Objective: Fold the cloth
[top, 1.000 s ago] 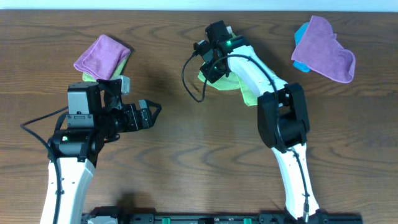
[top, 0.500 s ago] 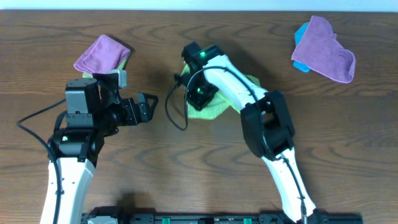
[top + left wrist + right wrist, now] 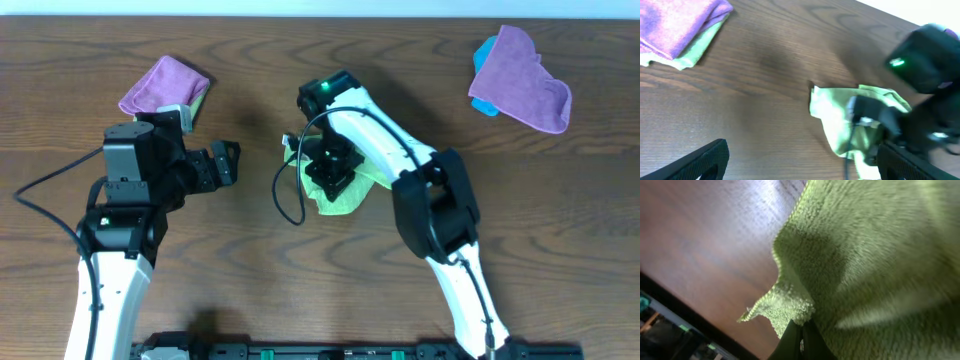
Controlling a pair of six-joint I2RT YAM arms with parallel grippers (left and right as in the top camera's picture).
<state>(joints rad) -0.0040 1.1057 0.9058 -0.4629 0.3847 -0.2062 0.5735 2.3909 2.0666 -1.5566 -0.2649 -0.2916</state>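
Observation:
The lime-green cloth [image 3: 340, 198] lies bunched in the middle of the table, mostly under my right arm. It also shows in the left wrist view [image 3: 835, 117] and fills the right wrist view [image 3: 865, 255]. My right gripper [image 3: 330, 172] is over the cloth and shut on a corner of it [image 3: 801, 330]. My left gripper [image 3: 225, 163] is open and empty, left of the cloth and apart from it; its fingers frame bare wood in the left wrist view [image 3: 800, 162].
A folded purple cloth [image 3: 160, 88] lies on a green one at the back left, also in the left wrist view [image 3: 677, 25]. A purple cloth [image 3: 522, 78] over a small blue cloth [image 3: 484, 52] lies at the back right. A black cable [image 3: 283, 195] loops beside the cloth.
My right gripper has dragged the green cloth from the back toward the table's middle, bunching it. My left gripper has pulled back to the left and swung up a little.

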